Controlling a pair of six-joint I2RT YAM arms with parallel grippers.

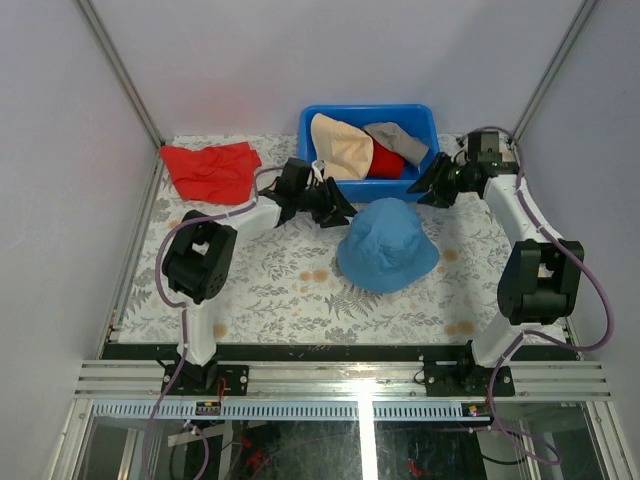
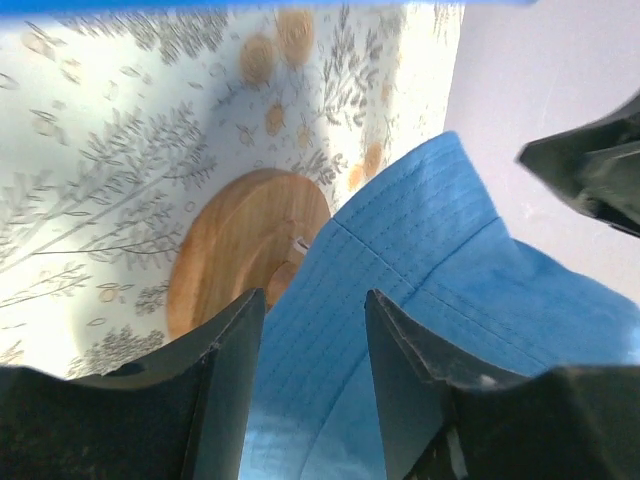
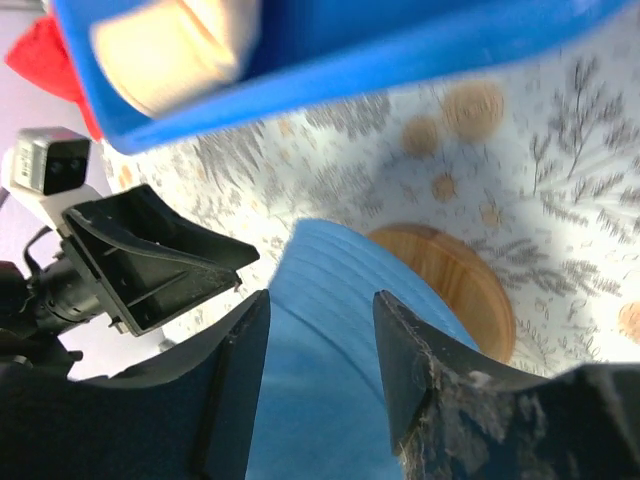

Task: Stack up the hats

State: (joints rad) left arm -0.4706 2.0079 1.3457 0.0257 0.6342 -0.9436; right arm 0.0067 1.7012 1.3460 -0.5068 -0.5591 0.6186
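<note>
Left gripper (image 2: 312, 305) and right gripper (image 3: 320, 300) both hang spread, pinching nothing, flanking the back of the blue hat (image 1: 388, 245), which sits draped over the wooden stand (image 2: 235, 240) mid-table. Peach hat (image 1: 340, 145), red hat (image 1: 385, 160) and grey hat (image 1: 400, 140) lie heaped in the bin (image 1: 305, 140) behind. Reach for peach (seemingly topmost), pinching one brim only and lifting clear.

Blue hat (image 1: 388, 245) crown-up on the table (image 1: 250, 290); peach hat (image 1: 338, 145), red hat (image 1: 385, 160), grey hat (image 1: 400, 142) heaped in blue bin (image 1: 375, 188)
</note>
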